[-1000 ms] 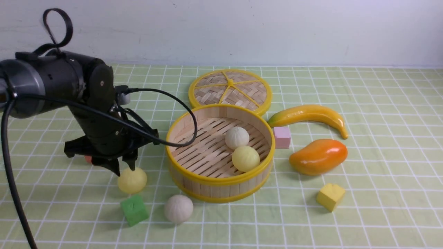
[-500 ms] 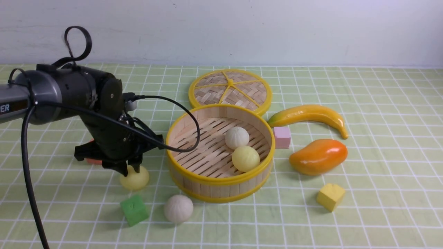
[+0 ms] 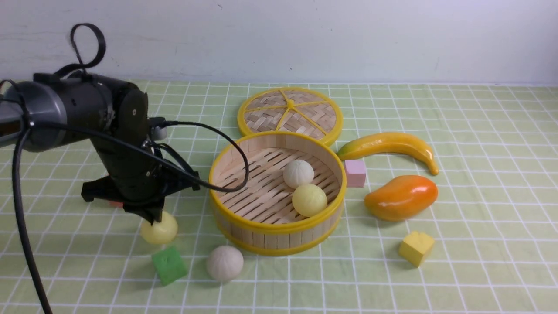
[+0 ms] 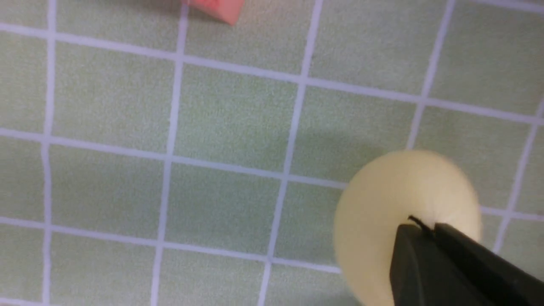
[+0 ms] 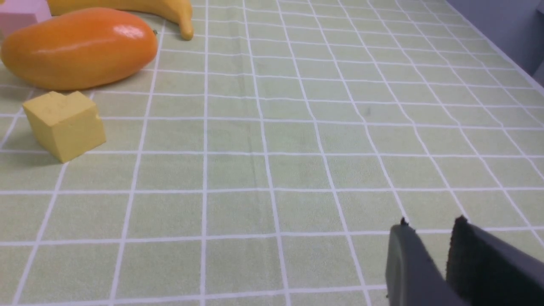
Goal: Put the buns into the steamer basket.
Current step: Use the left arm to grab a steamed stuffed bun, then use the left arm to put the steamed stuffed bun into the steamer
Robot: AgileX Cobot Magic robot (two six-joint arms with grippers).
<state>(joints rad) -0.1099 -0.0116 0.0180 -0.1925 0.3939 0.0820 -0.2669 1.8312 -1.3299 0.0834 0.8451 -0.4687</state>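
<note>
While the left gripper (image 3: pixel 153 216) has its fingers pressed together with nothing between them, the tips touch the top of a pale yellow bun (image 3: pixel 159 232) toward the table's near-left corner, outside the steamer basket (image 3: pixel 279 227). The right gripper (image 5: pixel 448 238) looks partly open, empty.

Four buns (image 3: pixel 224 262) (two yellow, two white), four cubes (image 3: pixel 169 265), one steamer basket (image 3: pixel 279 227), lid (image 3: pixel 290 111), banana (image 3: pixel 388 144), mango (image 3: pixel 401 197).

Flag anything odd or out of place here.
The left gripper looks shut, tips resting on top of the yellow bun left of the basket rather than straddling it. Nothing looks spilled or damaged.
</note>
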